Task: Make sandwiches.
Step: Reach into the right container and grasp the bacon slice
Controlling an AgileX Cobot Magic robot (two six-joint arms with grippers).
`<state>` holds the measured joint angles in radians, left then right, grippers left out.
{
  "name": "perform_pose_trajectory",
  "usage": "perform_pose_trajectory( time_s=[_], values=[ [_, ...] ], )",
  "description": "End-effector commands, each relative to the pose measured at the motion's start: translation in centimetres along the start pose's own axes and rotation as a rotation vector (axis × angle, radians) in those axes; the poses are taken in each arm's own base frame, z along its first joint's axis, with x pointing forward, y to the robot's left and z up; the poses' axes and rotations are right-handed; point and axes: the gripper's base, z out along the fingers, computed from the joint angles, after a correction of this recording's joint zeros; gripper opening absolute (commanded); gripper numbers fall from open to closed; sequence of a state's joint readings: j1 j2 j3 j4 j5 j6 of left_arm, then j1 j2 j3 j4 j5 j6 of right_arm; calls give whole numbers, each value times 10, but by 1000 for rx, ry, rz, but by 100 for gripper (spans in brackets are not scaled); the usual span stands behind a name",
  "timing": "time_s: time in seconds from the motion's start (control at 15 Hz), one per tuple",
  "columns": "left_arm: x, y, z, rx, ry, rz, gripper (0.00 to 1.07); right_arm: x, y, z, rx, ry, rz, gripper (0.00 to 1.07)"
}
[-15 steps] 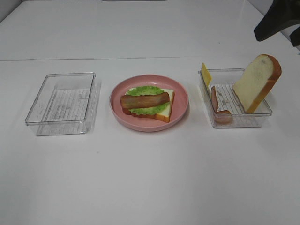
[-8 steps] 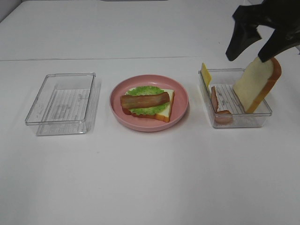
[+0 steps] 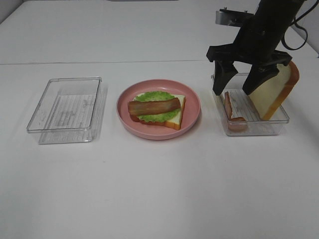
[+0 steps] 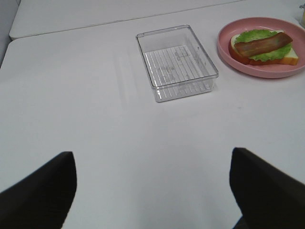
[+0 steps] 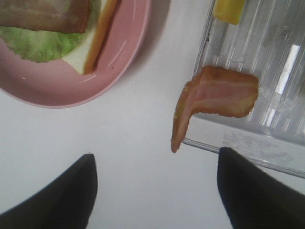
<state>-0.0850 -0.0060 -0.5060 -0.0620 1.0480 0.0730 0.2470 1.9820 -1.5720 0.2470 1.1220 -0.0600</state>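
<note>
A partly built sandwich (image 3: 156,109) lies on the pink plate (image 3: 193,107): a white bread slice, green lettuce and a bacon strip on top. It also shows in the left wrist view (image 4: 263,45) and the right wrist view (image 5: 52,33). My right gripper (image 3: 234,85) is open and empty, hanging over the left end of the right clear tray (image 3: 279,122). That tray holds a loose bacon strip (image 5: 214,93), a yellow cheese piece (image 5: 228,9) and an upright bread slice (image 3: 276,92). My left gripper (image 4: 151,157) is open and empty, and out of the exterior view.
An empty clear tray (image 3: 65,109) stands left of the plate and also shows in the left wrist view (image 4: 176,62). The loose bacon strip lies inside the right tray, along the edge nearest the plate. Bare white table lies in front.
My right arm has come in from the upper right and dropped over the right tray, jaws open. The food, plate and trays have not moved.
</note>
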Motion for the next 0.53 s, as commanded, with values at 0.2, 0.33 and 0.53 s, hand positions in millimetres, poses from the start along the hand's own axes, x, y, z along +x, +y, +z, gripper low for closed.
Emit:
perform_pose_trajectory(
  time_s=[0.2, 0.33, 0.53],
  values=[
    [2, -1, -2, 2, -22, -1, 83, -10, -6, 22, 21, 2, 4, 62],
    [2, -1, -2, 2, -22, -1, 83, -13, -8, 30, 25, -2, 7, 55],
    [2, -1, -2, 2, -22, -1, 83, -14, -10, 38, 27, 19, 11, 50]
  ],
)
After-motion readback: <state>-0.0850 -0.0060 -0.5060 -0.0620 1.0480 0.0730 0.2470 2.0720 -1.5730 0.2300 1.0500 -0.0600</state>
